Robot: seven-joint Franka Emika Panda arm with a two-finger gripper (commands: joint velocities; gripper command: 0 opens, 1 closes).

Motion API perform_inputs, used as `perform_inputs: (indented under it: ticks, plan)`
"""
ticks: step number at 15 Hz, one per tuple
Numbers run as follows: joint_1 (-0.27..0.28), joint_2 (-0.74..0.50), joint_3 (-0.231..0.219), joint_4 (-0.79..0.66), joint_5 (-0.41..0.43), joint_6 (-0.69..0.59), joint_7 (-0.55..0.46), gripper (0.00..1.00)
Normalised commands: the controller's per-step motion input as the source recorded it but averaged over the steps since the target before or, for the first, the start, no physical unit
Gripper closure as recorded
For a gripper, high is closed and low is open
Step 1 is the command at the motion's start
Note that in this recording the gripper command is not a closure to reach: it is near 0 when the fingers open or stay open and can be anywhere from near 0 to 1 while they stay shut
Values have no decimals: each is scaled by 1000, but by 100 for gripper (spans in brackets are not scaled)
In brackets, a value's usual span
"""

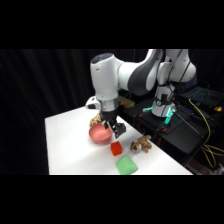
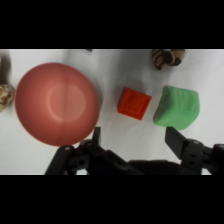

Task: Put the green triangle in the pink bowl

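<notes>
Side view: the white arm is reaching from its base at the upper right over the white table (image 1: 70, 145), and the tool (image 1: 116, 131) is hanging just above the far right rim of the pink bowl (image 1: 99, 134). The green triangle (image 1: 126, 164) is lying on the table near the front edge, apart from the bowl and untouched. A small red cube (image 1: 116, 148) is sitting between the bowl and the green block. One tan lumpy cluster (image 1: 141, 144) is resting to the right of the cube, and another (image 1: 95, 120) is showing just behind the bowl.

Wrist view: the tool (image 2: 134, 138) is standing wide open, its two dark fingers (image 2: 176, 140) spread apart and holding nothing. The pink bowl (image 2: 56, 104) is filling the left of the picture and is lying empty. The red cube (image 2: 134, 103) is sitting just beside the bowl, and the green triangle (image 2: 177, 107) is lying just beyond the cube, close to one finger but not touching it. A tan cluster (image 2: 167, 57) is showing at the upper edge.
</notes>
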Motion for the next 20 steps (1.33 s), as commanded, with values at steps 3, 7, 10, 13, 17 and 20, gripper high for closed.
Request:
perform_inputs:
  ticks: [3, 7, 10, 13, 17, 20]
  plan:
    - [205, 111, 97, 56, -154, 43, 198, 0]
    - [150, 66, 73, 20, -128, 40, 123, 0]
    - [70, 67, 58, 15, -62, 55, 38, 0]
    - [25, 189, 33, 147, -63, 71, -56, 0]
    - [-16, 345, 4, 348, -64, 81, -176, 0]
    - [-18, 297, -31, 341, -70, 94, -153, 0]
